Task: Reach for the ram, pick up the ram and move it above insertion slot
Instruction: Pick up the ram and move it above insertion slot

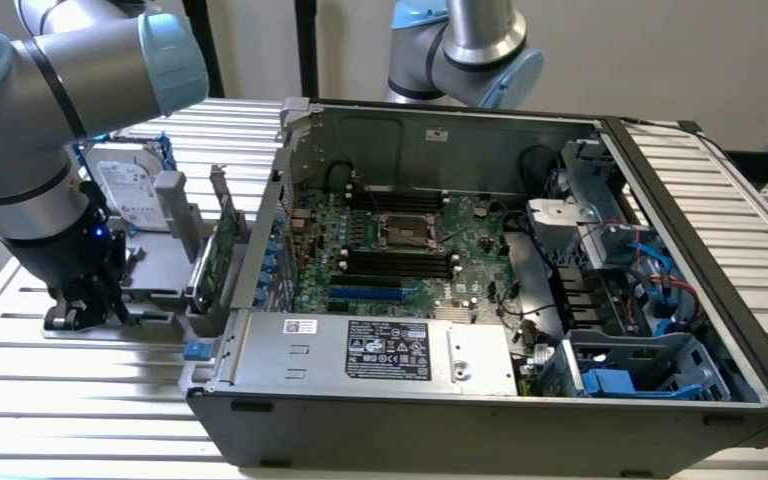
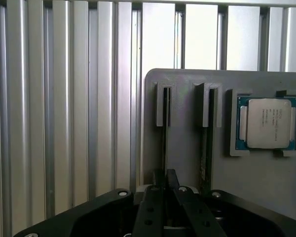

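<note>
**A:** How does the ram look?

**B:** In the wrist view the ram (image 2: pixel 165 143) shows edge-on as a thin dark strip. It stands upright in one slot of the grey holder (image 2: pixel 185 98), and its broad face is hidden.

**A:** And the gripper?

**B:** The gripper (image 2: pixel 165 178) is clenched on the ram's edge, with the fingers (image 2: pixel 153 202) pressed against either side. In the exterior view it sits low over the holder at about eight o'clock.

**A:** What else is in the holder?

**B:** A processor (image 2: pixel 266 122) lies flat in a square recess beside the slots. A hard drive (image 1: pixel 128 190) and an expansion card (image 1: pixel 228 235) stand upright nearby, around nine o'clock.

**A:** The case?

**B:** The open computer case (image 1: pixel 491 430) spans from the centre to three o'clock. It holds the motherboard (image 1: pixel 411 240), with the power supply (image 1: pixel 371 350) towards six o'clock.
</note>
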`<state>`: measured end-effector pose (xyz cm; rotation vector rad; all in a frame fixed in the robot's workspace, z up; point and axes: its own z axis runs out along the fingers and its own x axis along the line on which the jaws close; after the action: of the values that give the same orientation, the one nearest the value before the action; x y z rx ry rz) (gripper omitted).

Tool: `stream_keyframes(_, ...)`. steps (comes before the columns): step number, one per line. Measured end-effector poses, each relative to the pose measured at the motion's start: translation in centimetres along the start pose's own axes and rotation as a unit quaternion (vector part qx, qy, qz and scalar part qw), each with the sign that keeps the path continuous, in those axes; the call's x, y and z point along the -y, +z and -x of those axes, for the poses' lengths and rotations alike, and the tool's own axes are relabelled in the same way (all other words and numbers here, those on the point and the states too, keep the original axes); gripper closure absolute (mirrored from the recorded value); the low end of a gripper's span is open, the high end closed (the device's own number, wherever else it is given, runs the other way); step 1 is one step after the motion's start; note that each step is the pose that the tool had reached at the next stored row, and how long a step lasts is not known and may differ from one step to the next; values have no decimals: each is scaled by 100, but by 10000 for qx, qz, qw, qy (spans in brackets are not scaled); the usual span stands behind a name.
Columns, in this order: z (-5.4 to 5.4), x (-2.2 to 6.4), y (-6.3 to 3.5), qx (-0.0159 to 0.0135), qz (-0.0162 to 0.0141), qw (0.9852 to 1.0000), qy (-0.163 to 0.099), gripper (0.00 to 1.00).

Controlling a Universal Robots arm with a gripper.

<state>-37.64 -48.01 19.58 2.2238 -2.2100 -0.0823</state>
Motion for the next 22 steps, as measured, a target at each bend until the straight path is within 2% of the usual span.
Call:
stream_keyframes(13,1,-3,-56,-7,6,9999,-116,87)
stream_keyframes(22,7,-9,-215,-8,19,9999,-155,87)
